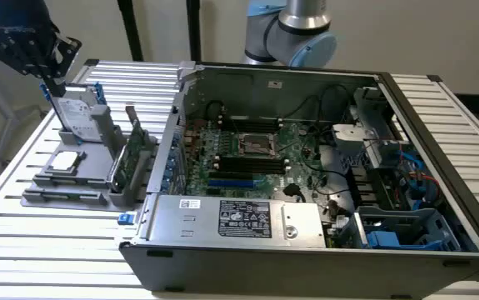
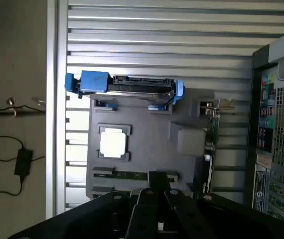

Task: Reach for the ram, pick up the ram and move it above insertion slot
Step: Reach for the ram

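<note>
Fingers (image 2: 153, 195) closed together, gripping nothing. The gripper (image 1: 55, 87) is in the upper left of the exterior view, above the hard drive (image 1: 79, 115). Open computer case (image 1: 306, 156) takes centre-right, gray tray (image 1: 35, 199) to its left. Ram (image 2: 124, 175) lies flat in the tray's near-end slot, lower left, long axis across the tray, well apart from the fingers, past the processor chip (image 1: 64, 161).

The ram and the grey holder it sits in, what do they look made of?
The ram: thin dark green strip, looks like circuit board, matte. The grey holder: uniform dull grey, blocky slots, probably plastic, possibly printed; can't be sure.
</note>
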### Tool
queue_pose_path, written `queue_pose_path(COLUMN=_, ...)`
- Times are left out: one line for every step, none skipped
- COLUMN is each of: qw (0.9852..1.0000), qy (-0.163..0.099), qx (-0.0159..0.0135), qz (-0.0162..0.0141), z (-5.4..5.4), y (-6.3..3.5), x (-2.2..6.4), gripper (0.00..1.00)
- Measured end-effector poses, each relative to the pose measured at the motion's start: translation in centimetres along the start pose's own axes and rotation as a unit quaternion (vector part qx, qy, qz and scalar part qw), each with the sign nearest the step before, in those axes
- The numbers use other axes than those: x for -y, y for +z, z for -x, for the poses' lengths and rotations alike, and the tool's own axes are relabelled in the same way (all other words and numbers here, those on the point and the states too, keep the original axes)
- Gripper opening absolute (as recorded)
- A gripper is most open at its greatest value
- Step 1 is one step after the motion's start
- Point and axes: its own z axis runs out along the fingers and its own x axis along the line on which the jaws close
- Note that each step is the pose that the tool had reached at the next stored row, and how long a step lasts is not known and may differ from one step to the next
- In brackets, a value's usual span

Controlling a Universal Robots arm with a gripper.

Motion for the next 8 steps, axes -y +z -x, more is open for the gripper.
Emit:
queue_pose_path(qw=1.0, qy=0.0, qx=0.0, qz=0.0, z=0.0, y=0.0, x=0.0, gripper=0.11)
queue_pose_path(qw=1.0, qy=0.0, qx=0.0, qz=0.0, z=0.0, y=0.0, x=0.0, gripper=0.11)
queue_pose_path(qw=1.0, qy=0.0, qx=0.0, qz=0.0, z=0.0, y=0.0, x=0.0, gripper=0.11)
queue_pose_path(qw=1.0, qy=0.0, qx=0.0, qz=0.0, z=0.0, y=0.0, x=0.0, gripper=0.11)
queue_pose_path(qw=1.0, qy=0.0, qx=0.0, qz=0.0, z=0.0, y=0.0, x=0.0, gripper=0.11)
queue_pose_path(qw=1.0, qy=0.0, qx=0.0, qz=0.0, z=0.0, y=0.0, x=0.0, gripper=0.11)
queue_pose_path(qw=1.0, qy=0.0, qx=0.0, qz=0.0, z=0.0, y=0.0, x=0.0, gripper=0.11)
queue_pose_path(qw=1.0, qy=0.0, qx=0.0, qz=0.0, z=0.0, y=0.0, x=0.0, gripper=0.11)
